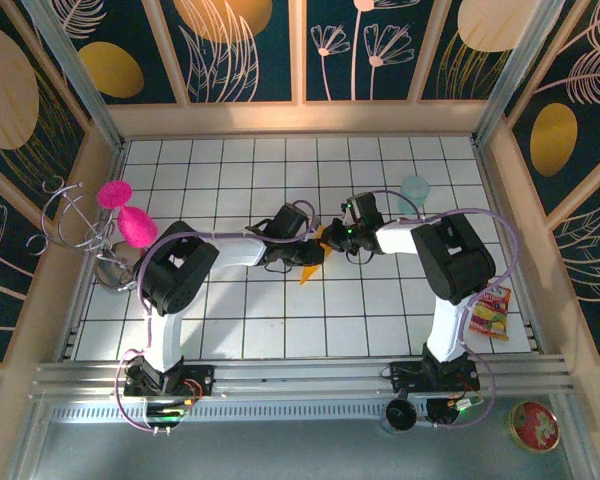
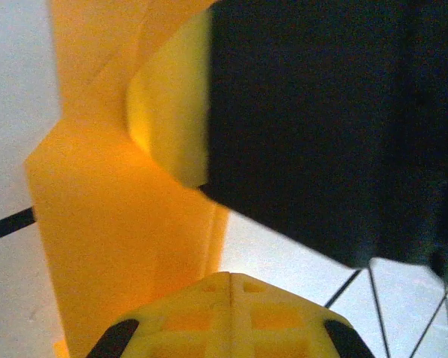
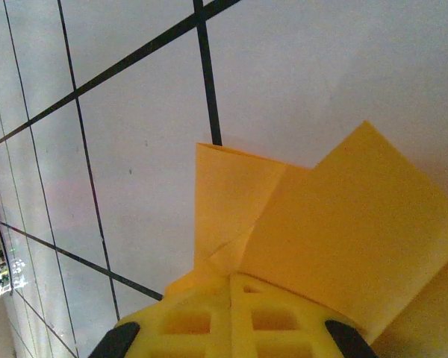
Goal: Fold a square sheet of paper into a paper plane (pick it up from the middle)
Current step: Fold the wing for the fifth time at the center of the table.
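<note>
The orange-yellow sheet of paper (image 1: 313,262) is partly folded, with one pointed end aimed at the near left, and it sits at the middle of the tiled table between both arms. My right gripper (image 1: 333,240) is shut on it. In the right wrist view the paper (image 3: 336,231) fans out from the closed yellow fingertips of that gripper (image 3: 231,276), with a diagonal crease and a raised flap. My left gripper (image 1: 310,250) is shut. In the left wrist view its tips (image 2: 231,274) lie against the paper (image 2: 112,224), with nothing seen between them. The right gripper's yellow finger (image 2: 168,112) presses the sheet just beyond.
A pale teal cup (image 1: 415,187) stands behind the right arm. A red-and-yellow snack packet (image 1: 490,310) lies at the right edge. A wire stand (image 1: 75,220) with pink pieces (image 1: 130,218) is at the left. A round red tin (image 1: 535,425) sits off the table, near right.
</note>
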